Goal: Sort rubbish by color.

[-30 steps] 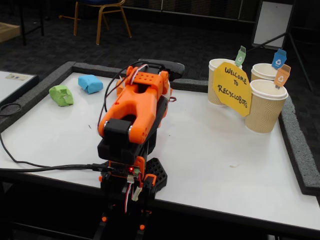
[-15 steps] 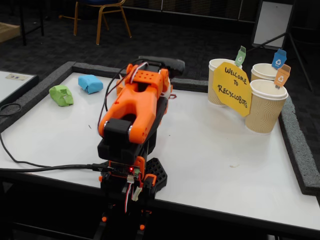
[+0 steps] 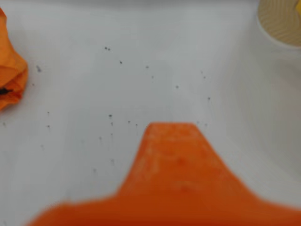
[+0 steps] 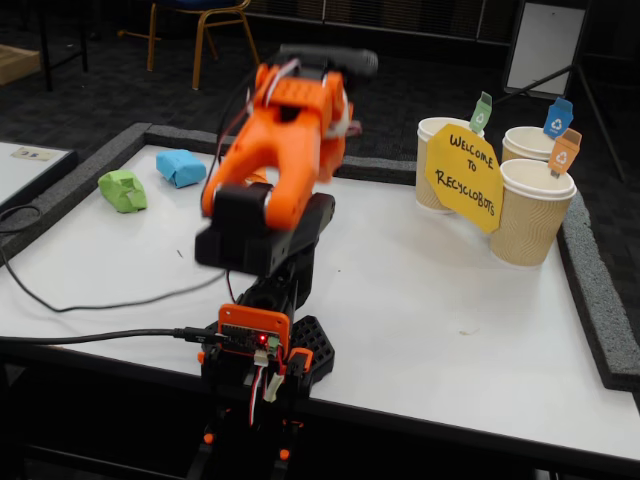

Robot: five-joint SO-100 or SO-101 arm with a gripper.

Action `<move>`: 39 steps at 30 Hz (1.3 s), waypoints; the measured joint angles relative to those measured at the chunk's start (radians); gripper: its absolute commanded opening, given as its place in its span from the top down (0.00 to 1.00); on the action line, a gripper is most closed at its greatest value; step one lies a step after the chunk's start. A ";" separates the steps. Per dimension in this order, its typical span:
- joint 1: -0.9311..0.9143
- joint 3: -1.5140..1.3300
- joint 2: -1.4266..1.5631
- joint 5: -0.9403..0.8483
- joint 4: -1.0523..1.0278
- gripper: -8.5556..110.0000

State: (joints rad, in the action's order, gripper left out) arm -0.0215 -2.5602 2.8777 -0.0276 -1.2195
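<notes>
In the wrist view the orange wad (image 3: 11, 77) of rubbish lies on the white table (image 3: 155, 70) at the left edge, partly cut off. My gripper (image 3: 172, 126) shows only as one blurred orange finger (image 3: 174, 160) at the bottom centre, well right of that wad and not touching it. Its other finger is out of frame. In the fixed view the lime green wad (image 4: 122, 190) and the light blue wad (image 4: 181, 167) lie side by side at the table's far left corner. The raised orange arm (image 4: 280, 150) hides the gripper and the orange wad there.
Three beige ribbed cups (image 4: 530, 210) with coloured tags stand at the far right behind a yellow sign (image 4: 463, 175). One cup rim (image 3: 282, 19) shows at the wrist view's top right. Grey foam (image 4: 600, 290) borders the table. A black cable (image 4: 90, 300) crosses the front left.
The arm has risen from its folded, low pose to a raised one, its upper part now higher in the fixed view. The black cable shifted on the table. The wads stayed put.
</notes>
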 measured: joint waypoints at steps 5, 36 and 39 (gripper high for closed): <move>0.003 0.210 -0.074 0.000 -0.092 0.85; 0.400 0.591 -0.094 0.000 -0.446 0.86; 0.460 0.620 -0.092 0.000 -0.477 0.86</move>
State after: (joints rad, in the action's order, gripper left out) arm 0.4387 -1.9405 2.7857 -0.0276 -1.6966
